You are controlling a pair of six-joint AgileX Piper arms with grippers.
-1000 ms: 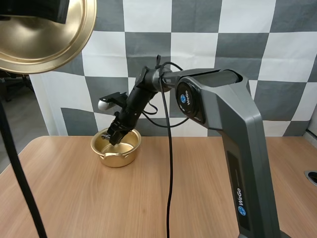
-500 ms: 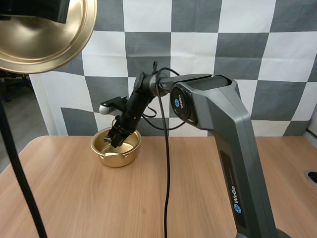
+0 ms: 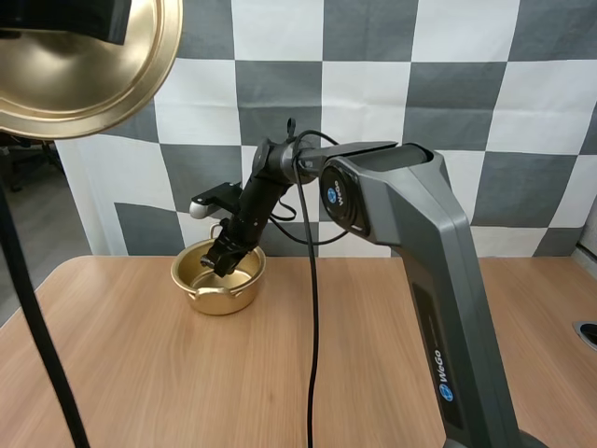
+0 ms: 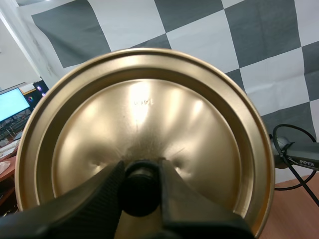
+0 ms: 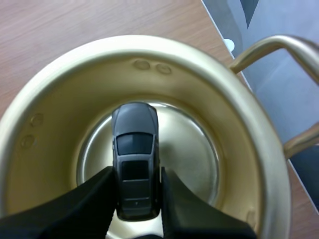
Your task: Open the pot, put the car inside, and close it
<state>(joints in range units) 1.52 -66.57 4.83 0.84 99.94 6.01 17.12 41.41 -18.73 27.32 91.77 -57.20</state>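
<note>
In the high view the lid (image 3: 84, 65) is cut off by the upper and left edges, and little of the left gripper (image 4: 141, 174) can be made out there beyond a dark block at the top edge. From the left wrist, the lid is seen face on, its lower rim cut off. Its black knob (image 4: 139, 191) is pinched between the two fingers, so the lid is firmly grasped and held high, well apart from the pot (image 3: 218, 280).

The pot stands uncovered on the table (image 3: 280, 373). Over its mouth the right gripper (image 5: 135, 172) is lowered, and in the high view one end of the car (image 5: 134, 134) shows past the fingertips. From the right wrist the dark grey car is seen clamped by its sides between the fingertips, inside the rim and above the middle of the pot's floor. Whether it touches the floor cannot be told. One wire handle (image 5: 279, 47) of the pot is partly cut off.

"WeGo" is read in white on the lower link of the right arm (image 3: 410, 215), with a round blue badge at each end of it. "PIPER" is read on the arm beyond the lid in the left wrist view. A faint stamped mark on the lid cannot be read.
</note>
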